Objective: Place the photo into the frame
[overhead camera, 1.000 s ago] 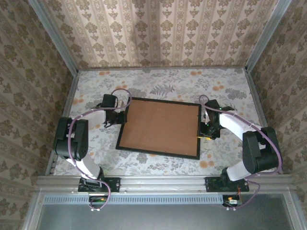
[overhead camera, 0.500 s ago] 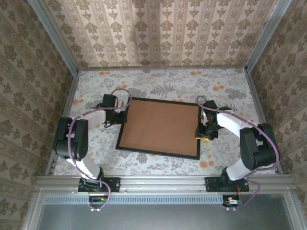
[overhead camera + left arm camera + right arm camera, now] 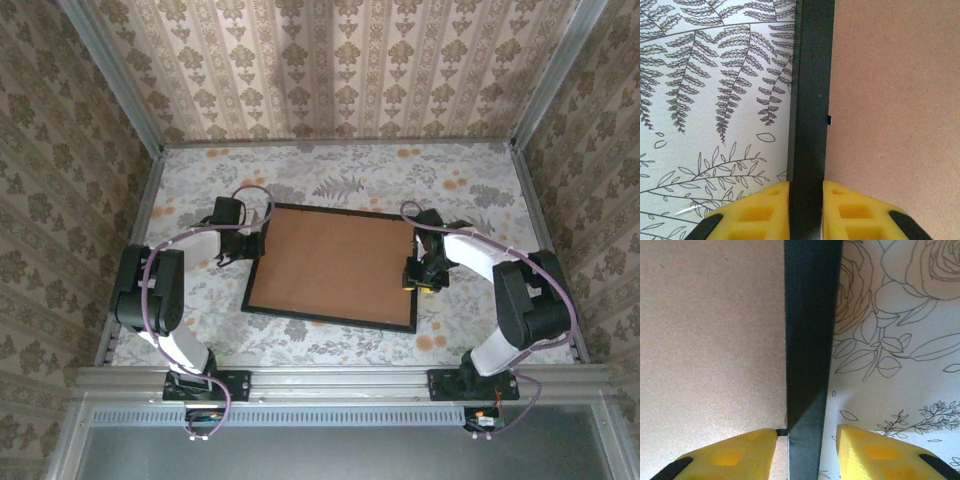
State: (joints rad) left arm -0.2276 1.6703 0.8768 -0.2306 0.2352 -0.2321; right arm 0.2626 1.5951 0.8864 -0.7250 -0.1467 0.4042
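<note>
Thin black rectangular picture frame (image 3: 330, 318) lies flat and back-up in the middle of the floral-patterned surface (image 3: 330, 180), between the 2 arms. A plain brown backing board (image 3: 335, 265) fills its opening. Its long axis runs left to right, so 1 short side rail sits at each tool.

The left tool (image 3: 805, 200) is clenched on the left rail, yellow pads (image 3: 760, 210) pressed to both sides. The right tool (image 3: 807, 440) straddles the right rail but is released, its outer pad standing apart from it. Whether the print lies beneath the board I cannot tell.

Thin black rectangular frame (image 3: 328, 319), flat on the floral table, brown backing board inside.
</note>
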